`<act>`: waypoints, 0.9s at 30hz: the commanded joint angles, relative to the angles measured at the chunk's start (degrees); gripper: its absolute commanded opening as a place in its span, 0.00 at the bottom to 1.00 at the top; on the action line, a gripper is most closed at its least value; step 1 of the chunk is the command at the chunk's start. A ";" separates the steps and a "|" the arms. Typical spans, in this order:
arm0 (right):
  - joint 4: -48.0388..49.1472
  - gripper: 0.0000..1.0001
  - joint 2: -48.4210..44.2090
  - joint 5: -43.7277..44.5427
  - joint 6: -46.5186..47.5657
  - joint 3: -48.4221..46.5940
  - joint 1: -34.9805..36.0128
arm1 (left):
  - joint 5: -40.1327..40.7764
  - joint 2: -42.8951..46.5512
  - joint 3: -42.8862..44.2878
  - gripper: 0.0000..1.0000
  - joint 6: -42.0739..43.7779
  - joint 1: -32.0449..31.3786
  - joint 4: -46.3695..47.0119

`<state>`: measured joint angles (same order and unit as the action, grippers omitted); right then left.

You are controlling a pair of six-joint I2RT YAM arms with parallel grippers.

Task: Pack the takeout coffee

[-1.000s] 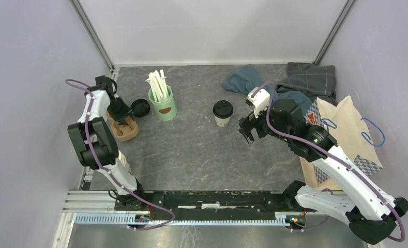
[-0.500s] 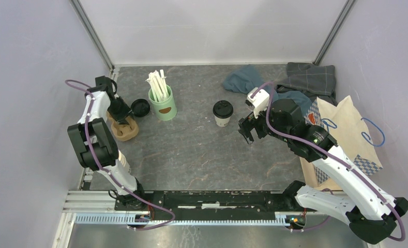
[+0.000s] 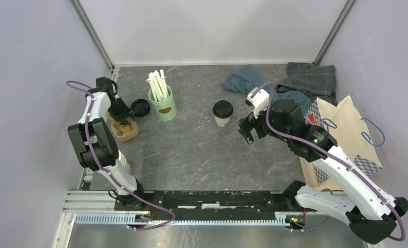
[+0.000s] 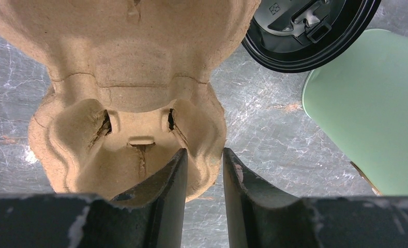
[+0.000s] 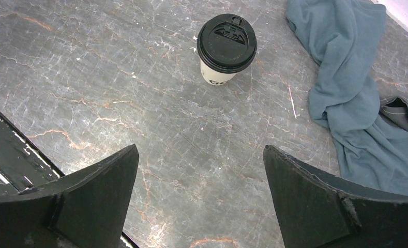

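Nearest the arm bases on the right, a brown paper bag [image 3: 346,134] with blue cord handles lies flat-sided and creased at the edge of the table [image 3: 191,155]. It is likely there as the package the drink goes into.

The right gripper [image 5: 200,150] hangs high over the bare marbled grey surface with its jaws spread fully and nothing between them. It faces the takeout coffee [image 5: 226,44], and the wide stance suits a round cup it has yet to reach. The cup stands upright near the middle of the table, well apart from that gripper. It is a short white paper cup tapering downward under a glossy black domed lid with a moulded sip tab.

On the left, the left gripper [image 4: 205,152] points down at a moulded pulp cup carrier [image 4: 129,77]. Its dark fingers stand narrowly apart over the rim of one socket. Whether they pinch the rim or only straddle it cannot be told. The carrier is tan, fibrous and matte, with rounded lobes and small tears at the socket folds, so it would flex under a firm squeeze.

Just beyond it lies a loose black plastic lid [image 4: 305,31], and next to that a smooth mint-green mug [image 4: 367,103] holding white sticks. At the far right, soft blue cloths [image 5: 346,77] lie crumpled.
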<state>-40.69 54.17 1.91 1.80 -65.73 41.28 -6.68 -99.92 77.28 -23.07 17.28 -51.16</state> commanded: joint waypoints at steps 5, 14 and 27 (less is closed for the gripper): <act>2.61 0.98 -0.49 -0.39 -0.12 -0.43 0.46 | -1.52 -0.14 -0.06 0.35 1.31 0.00 1.42; 2.59 0.98 -0.56 -0.36 -0.12 -0.37 0.43 | -2.10 -0.36 -0.56 0.38 1.66 -0.05 1.46; 2.61 0.98 -0.55 -0.43 -0.13 -0.46 0.53 | -1.83 -0.19 -0.19 0.28 1.87 -0.04 0.91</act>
<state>-40.34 54.17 1.89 1.80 -65.73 41.54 -7.70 -100.20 76.79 -23.07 17.28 -50.63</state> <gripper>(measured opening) 0.979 0.310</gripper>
